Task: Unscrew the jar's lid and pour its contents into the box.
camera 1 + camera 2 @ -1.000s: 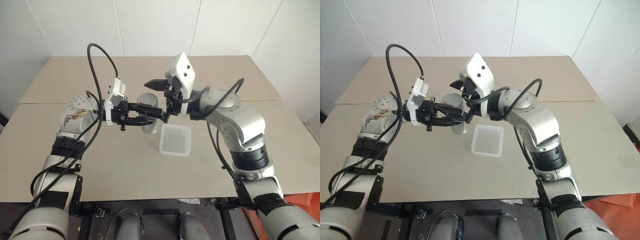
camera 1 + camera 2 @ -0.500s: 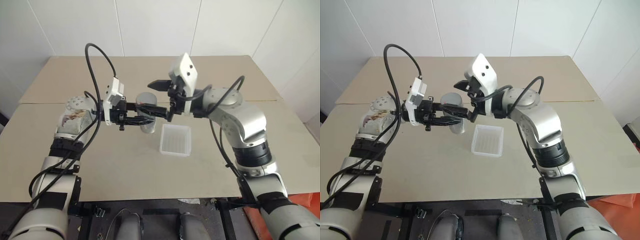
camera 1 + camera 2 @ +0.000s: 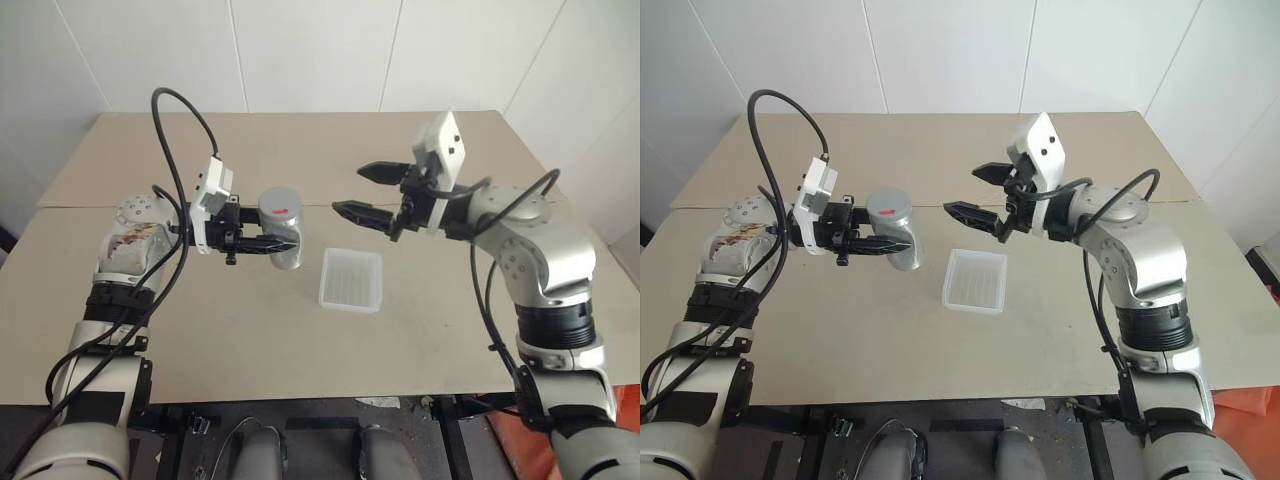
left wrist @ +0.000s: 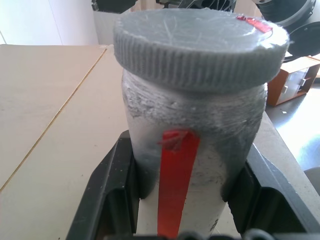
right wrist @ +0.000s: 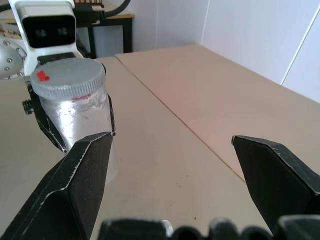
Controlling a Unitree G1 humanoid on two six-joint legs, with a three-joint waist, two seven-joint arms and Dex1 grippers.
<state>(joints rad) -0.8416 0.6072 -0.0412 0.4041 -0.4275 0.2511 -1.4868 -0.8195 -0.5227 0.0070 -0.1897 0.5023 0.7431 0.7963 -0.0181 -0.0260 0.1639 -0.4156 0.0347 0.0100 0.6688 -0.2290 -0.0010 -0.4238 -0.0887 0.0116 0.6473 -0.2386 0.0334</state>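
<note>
Silver arms, black looping cables, white wrist cameras, black two-fingered tools.

place: looks like a robot test lab to me | evidence: plain white panel walls (image 3: 300, 50), bare tan bench (image 3: 250, 330) w/ seam, dark desk (image 5: 112, 25) by the wall, no home/shop clutter I can see
</note>
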